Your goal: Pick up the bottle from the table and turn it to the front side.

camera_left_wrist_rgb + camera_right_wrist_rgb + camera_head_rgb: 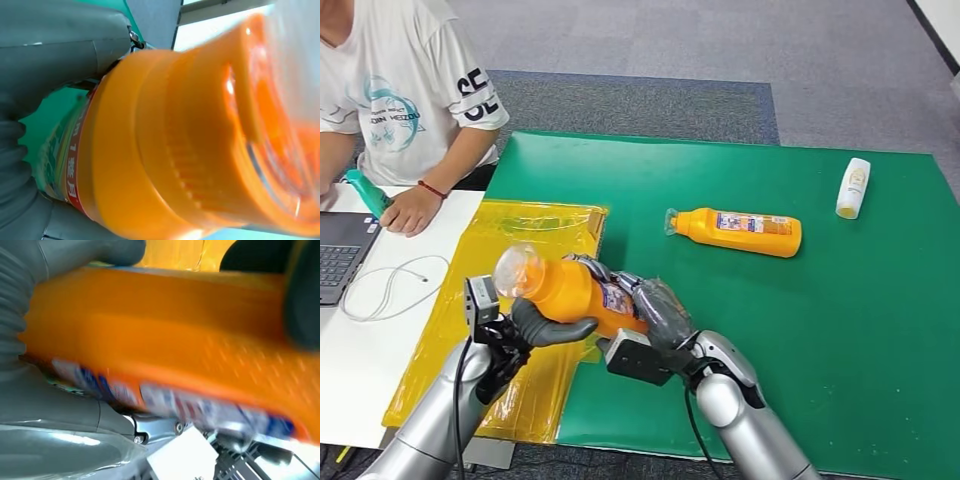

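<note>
Just above the near edge of the green mat (848,330) we've got the orange bottle (573,288) lifted sideways, left hand (539,328) wrapped under its neck, right hand (652,312) around its body, and that smooth plastic looks light but slippery, so we'd grip mid-body.

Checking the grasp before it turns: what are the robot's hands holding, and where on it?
Both hold one orange bottle: the left hand around its neck end near the clear cap, the right hand around its labelled body.

Left hand (535,330) and right hand (652,315) both clasped, raised together.
</note>
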Robot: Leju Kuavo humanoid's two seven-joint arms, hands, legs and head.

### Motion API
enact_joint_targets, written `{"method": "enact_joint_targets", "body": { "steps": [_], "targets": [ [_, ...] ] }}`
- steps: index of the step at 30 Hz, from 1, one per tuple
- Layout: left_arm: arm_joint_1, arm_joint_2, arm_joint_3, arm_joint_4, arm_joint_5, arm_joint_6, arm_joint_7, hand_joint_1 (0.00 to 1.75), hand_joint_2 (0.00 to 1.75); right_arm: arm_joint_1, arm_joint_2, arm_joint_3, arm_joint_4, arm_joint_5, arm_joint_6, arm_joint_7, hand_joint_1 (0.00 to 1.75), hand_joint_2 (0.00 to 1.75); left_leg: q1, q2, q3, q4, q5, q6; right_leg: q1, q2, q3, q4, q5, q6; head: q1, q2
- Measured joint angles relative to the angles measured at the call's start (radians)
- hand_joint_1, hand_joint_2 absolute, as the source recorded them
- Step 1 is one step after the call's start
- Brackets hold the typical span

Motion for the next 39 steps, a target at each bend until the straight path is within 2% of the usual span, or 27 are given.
{"method": "enact_joint_targets", "body": {
  "steps": [13,17,22,30,39],
  "targets": [
    [0.039,-0.001,0.006,-0.051,-0.065,0.021,-0.013,1.75,1.75,0.012,0.005,-0.032,-0.005,-0.084,0.038,-0.016,0.0,1.75,0.0,0.0,0.0,0.0,0.0,0.0,0.0,0.0,0.0,0.0,0.0,0.0,0.0,0.0],
    [0.056,-0.006,-0.013,-0.108,-0.262,0.145,-0.017,1.75,1.75,0.027,0.007,-0.102,-0.003,-0.22,0.096,-0.041,0.0,1.75,0.0,0.0,0.0,0.0,0.0,0.0,0.0,0.0,0.0,0.0,0.0,0.0,0.0,0.0],
    [0.063,-0.002,-0.031,-0.144,-0.356,0.209,-0.012,1.75,1.75,0.028,0.001,-0.204,0.0,-0.276,0.104,-0.043,0.0,1.75,0.0,0.0,-0.001,0.0,0.0,0.0,0.0,-0.001,0.0,0.0,0.0,0.0,0.0,0.0],
    [0.061,0.013,-0.1,-0.157,-0.439,0.248,0.016,1.75,1.75,0.016,-0.008,-0.333,0.001,-0.296,0.12,-0.046,0.0,1.75,0.0,0.0,-0.001,0.0,0.0,0.0,0.0,0.0,-0.001,0.0,0.0,0.0,0.0,0.0],
    [0.02,0.035,-0.162,-0.154,-0.454,0.254,0.038,1.75,1.75,0.002,-0.009,-0.379,0.01,-0.295,0.128,-0.057,0.0,1.75,0.0,0.0,-0.001,0.0,0.0,0.0,0.0,0.0,-0.001,0.0,0.001,-0.001,0.0,0.0]
  ]
}}
